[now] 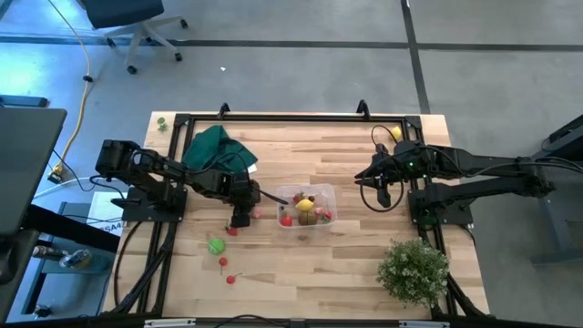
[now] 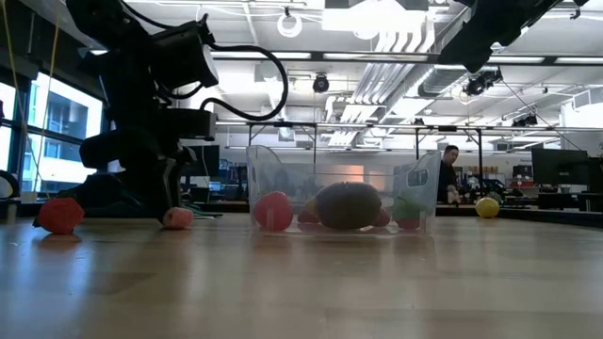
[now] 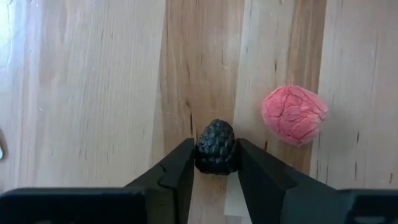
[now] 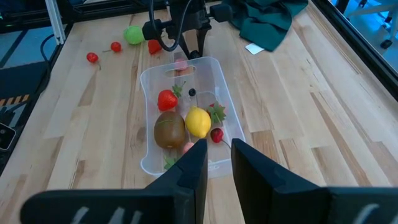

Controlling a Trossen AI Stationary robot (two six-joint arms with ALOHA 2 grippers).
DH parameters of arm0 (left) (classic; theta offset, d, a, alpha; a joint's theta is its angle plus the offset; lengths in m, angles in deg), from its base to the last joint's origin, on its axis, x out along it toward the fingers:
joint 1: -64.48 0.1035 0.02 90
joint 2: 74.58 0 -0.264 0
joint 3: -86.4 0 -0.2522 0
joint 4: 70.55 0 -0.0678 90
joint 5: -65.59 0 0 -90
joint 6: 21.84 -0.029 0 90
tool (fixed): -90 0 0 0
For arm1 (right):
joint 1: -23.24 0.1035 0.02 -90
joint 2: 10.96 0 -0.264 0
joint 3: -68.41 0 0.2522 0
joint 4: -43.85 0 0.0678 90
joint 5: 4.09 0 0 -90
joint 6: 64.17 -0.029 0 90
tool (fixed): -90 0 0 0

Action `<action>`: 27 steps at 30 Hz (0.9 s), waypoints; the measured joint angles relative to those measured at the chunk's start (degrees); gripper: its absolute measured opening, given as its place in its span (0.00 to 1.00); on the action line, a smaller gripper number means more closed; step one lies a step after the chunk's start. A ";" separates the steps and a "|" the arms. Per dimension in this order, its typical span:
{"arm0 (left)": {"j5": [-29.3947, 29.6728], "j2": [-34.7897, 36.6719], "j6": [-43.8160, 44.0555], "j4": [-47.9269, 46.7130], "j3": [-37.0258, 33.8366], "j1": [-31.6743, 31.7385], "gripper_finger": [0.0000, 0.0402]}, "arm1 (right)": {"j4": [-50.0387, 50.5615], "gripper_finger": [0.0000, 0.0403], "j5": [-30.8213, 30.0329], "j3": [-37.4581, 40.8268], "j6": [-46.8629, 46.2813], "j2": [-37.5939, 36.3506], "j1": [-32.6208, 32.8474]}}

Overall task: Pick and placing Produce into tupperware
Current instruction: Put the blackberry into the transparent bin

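The worktop (image 1: 346,264) is pale wooden planking inside a black frame. At its far left a dark green cloth (image 1: 217,148) lies bunched; at its near right corner stands a bushy pale-green plant (image 1: 414,270).

Near the middle sits the tupperware (image 1: 328,196), a clear tub with rounded corners. It already holds several pieces of produce: a brown kiwi (image 4: 169,130), a yellow lemon (image 4: 198,121), a red strawberry (image 4: 166,99) and a few smaller red and dark bits.

My left arm reaches in from the left, and my left claw (image 1: 240,217) is down at the worktop just left of the tub. Its fingers (image 3: 180,171) press on both sides of a small black knobbly berry (image 3: 216,147) — I am gripping the blackberry, which sits right at the wood. Just beside it lies a pink raspberry (image 3: 293,114), apart from my fingers.

My right claw (image 1: 379,173) hangs well to the right of the tub, nothing between its fingers, which stand narrowly apart. A yellow piece (image 1: 395,133) lies at the far right edge behind it.

Loose produce lies left and near of the tub: a round green piece (image 1: 216,244), a red piece (image 1: 233,230) by my left claw, and two little red cherries (image 1: 224,263) — the nearest things to the front edge.
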 joint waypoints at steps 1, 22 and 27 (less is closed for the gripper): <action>0.02 0.00 0.00 0.00 0.00 0.00 0.26 | 0.00 0.15 -0.01 0.00 0.00 -0.01 0.00; 0.36 -0.02 0.44 0.02 0.00 0.00 0.21 | 0.01 0.15 -0.02 0.00 0.00 0.00 0.00; 0.42 -0.02 0.49 0.04 -0.02 0.00 0.22 | 0.00 0.15 0.00 0.00 0.00 0.00 0.00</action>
